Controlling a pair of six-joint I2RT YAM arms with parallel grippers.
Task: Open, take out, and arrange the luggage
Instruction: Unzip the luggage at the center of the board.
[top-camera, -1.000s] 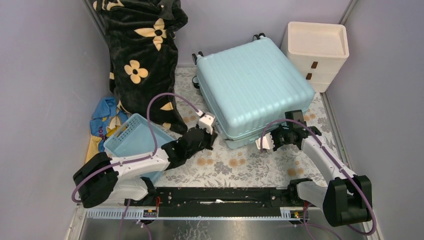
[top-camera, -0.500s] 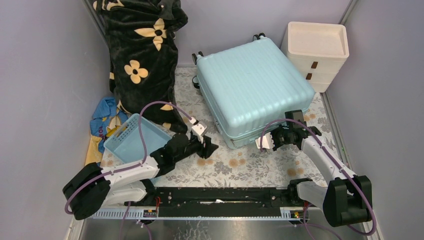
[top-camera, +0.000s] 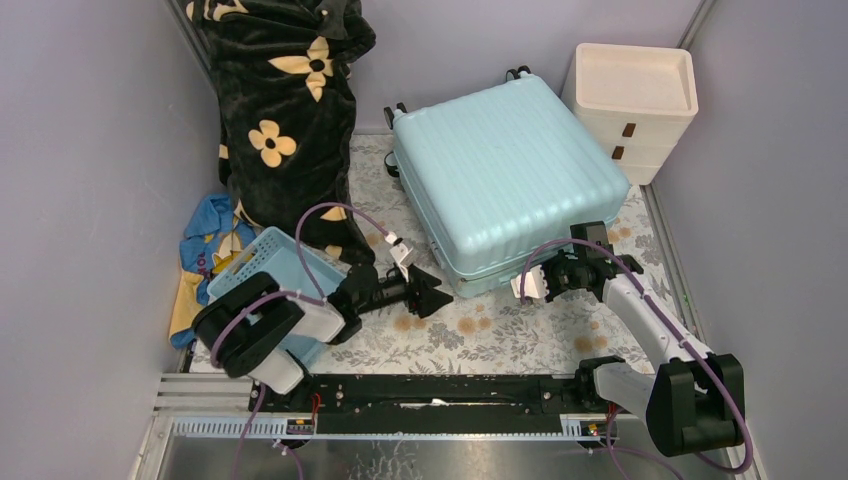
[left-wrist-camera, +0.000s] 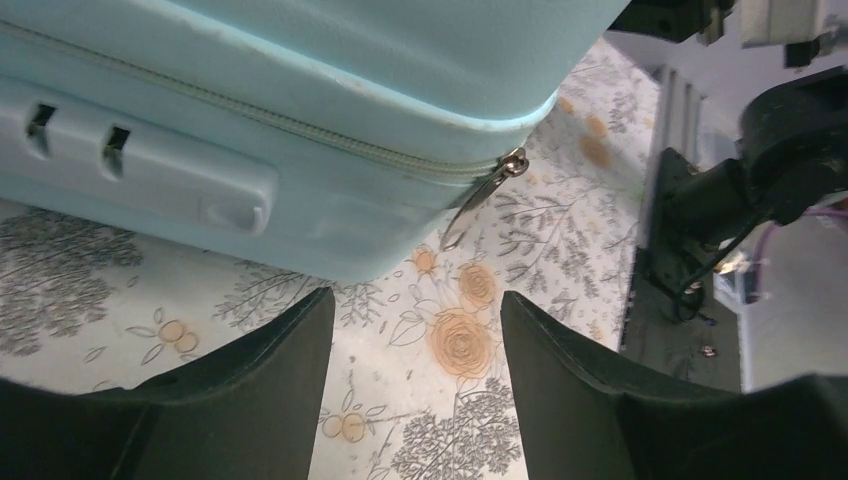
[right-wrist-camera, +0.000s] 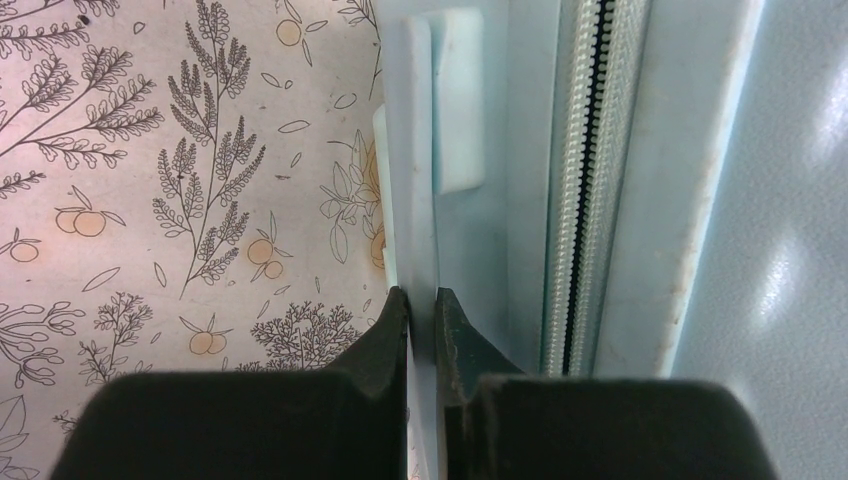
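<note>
we see the luggage (top-camera: 510, 170) lying flat with its lid down on the floral mat (top-camera: 480, 335), toward the far right, the cream drawer unit (top-camera: 632, 105) just beside its far corner. our left gripper (top-camera: 432, 296) sits low at the case's near left corner, fingers spread wide and holding nothing; the side wall and its dangling zipper pull (left-wrist-camera: 487, 190) lie just ahead of the gap, clear of both fingers. our right gripper (right-wrist-camera: 420, 298) is at the near edge, jaws pinching the thin pale-aqua carry handle beside the zipper track
</note>
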